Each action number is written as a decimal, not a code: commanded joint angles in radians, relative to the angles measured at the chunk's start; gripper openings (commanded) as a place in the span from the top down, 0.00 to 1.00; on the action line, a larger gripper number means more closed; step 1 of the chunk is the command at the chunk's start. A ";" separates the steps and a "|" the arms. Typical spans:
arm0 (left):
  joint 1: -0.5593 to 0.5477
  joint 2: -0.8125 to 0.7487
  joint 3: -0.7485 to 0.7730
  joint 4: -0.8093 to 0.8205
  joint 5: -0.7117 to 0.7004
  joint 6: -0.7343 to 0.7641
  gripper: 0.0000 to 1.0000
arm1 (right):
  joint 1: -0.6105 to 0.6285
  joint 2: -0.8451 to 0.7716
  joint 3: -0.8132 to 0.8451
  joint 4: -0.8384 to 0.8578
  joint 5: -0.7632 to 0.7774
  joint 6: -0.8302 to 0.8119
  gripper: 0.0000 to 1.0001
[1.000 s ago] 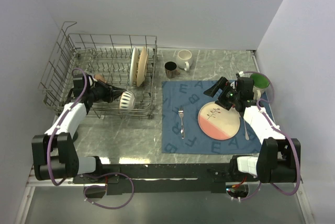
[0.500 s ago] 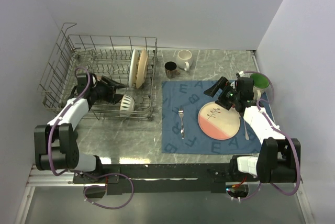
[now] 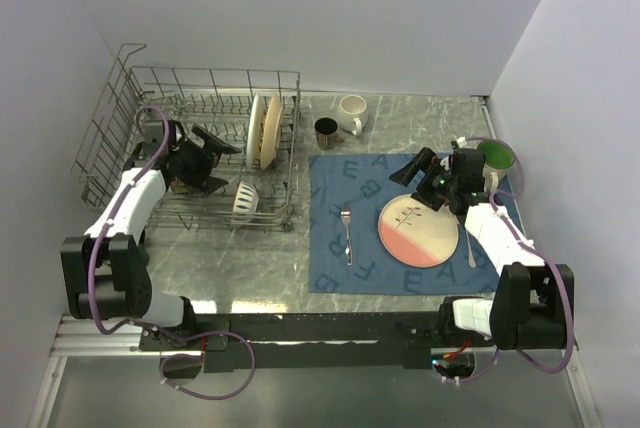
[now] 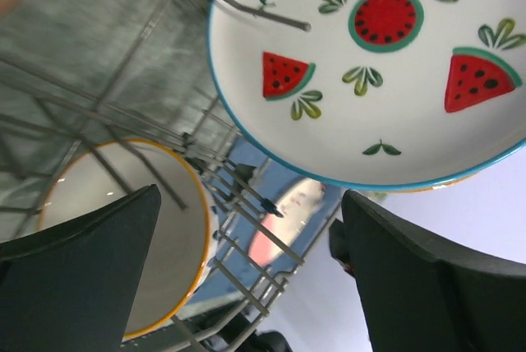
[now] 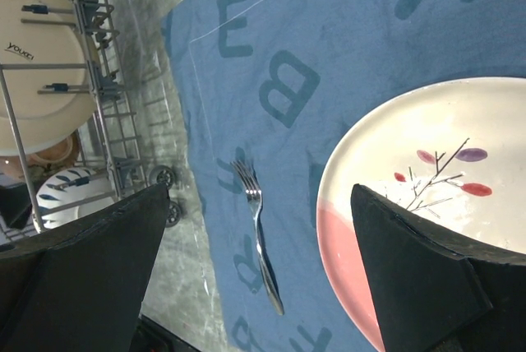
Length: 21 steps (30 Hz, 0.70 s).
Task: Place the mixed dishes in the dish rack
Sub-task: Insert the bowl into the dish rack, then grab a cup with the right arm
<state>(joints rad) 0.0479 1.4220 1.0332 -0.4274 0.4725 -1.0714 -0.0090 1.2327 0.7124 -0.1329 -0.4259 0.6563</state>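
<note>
Left wrist only: watermelon-print plate (image 4: 370, 64) behind dish rack (image 3: 110, 118) tines, left gripper (image 3: 212, 160) spread, empty. From above: right of rack, right gripper (image 3: 418, 180) spread over pink-and-cream plate (image 3: 418, 231), fork (image 3: 347, 233) between.

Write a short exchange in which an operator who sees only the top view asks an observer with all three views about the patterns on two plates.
Operator: The white plate stands on edge in the rack. Is its face plain?
Observer: No. The left wrist view shows watermelon slices and green leaves on it, inside a blue rim.
Operator: And the pink plate on the mat: what is the dark mark on it?
Observer: In the right wrist view it is a thin branch with small purple and red leaves.
</note>
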 commanded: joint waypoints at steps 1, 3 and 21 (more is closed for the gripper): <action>-0.005 -0.051 0.082 -0.209 -0.155 0.088 0.01 | 0.004 -0.006 0.030 0.027 0.024 -0.012 0.00; -0.006 -0.060 0.097 -0.224 -0.173 0.097 0.01 | 0.004 -0.001 0.038 0.023 0.030 -0.007 0.00; -0.333 -0.046 0.481 -0.119 -0.394 0.493 0.01 | 0.035 0.189 0.314 -0.016 0.173 -0.159 0.00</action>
<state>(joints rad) -0.1818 1.3479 1.4227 -0.6239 0.1600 -0.7593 -0.0032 1.3354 0.9195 -0.1806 -0.3267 0.5884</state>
